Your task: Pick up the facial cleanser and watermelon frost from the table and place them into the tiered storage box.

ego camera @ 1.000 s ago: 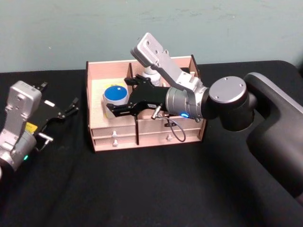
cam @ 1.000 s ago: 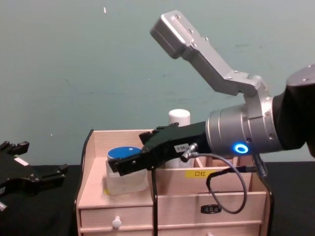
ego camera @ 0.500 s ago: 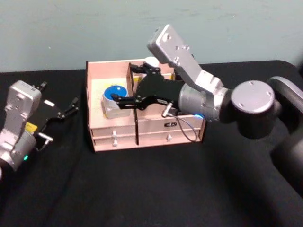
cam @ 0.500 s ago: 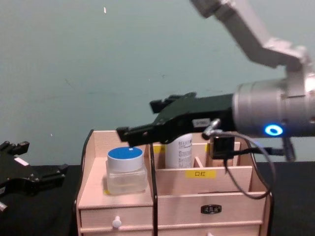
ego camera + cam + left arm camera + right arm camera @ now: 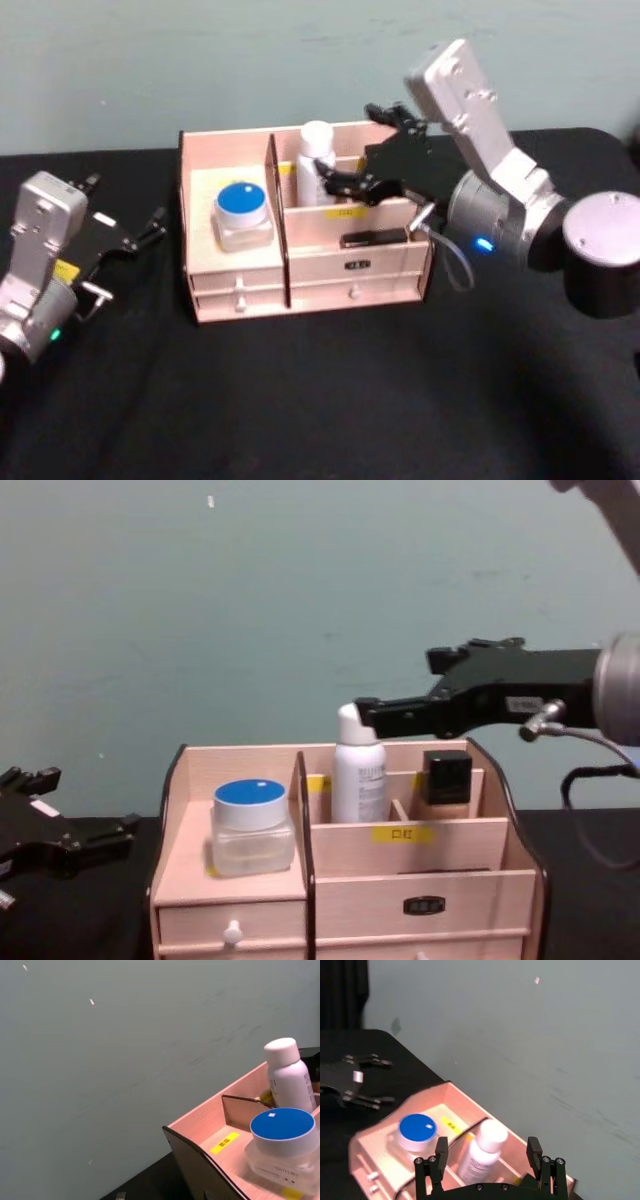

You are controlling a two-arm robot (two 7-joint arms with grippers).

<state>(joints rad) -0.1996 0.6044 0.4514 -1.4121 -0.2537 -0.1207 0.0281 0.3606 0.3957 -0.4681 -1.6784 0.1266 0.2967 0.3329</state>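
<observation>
Head view, right pincer (image 5: 345, 182) apparently open, above tiered storage box (image 5: 305, 278)

The tiered storage box (image 5: 250, 265) is pale pinkish wood with dark edges, yellow labels and white drawer knobs. In its left compartment sits a clear jar (image 5: 243, 215) with a blue lid — beside it, right of the divider, a white bottle (image 5: 315, 163). The right gripper (image 5: 345, 182) above the box is black on a silver arm. The tablecloth (image 5: 320, 400) is black, the wall (image 5: 200, 60) grey-green.

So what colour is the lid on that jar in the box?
Blue, on the clear jar; the left wrist view shows it best.
</observation>
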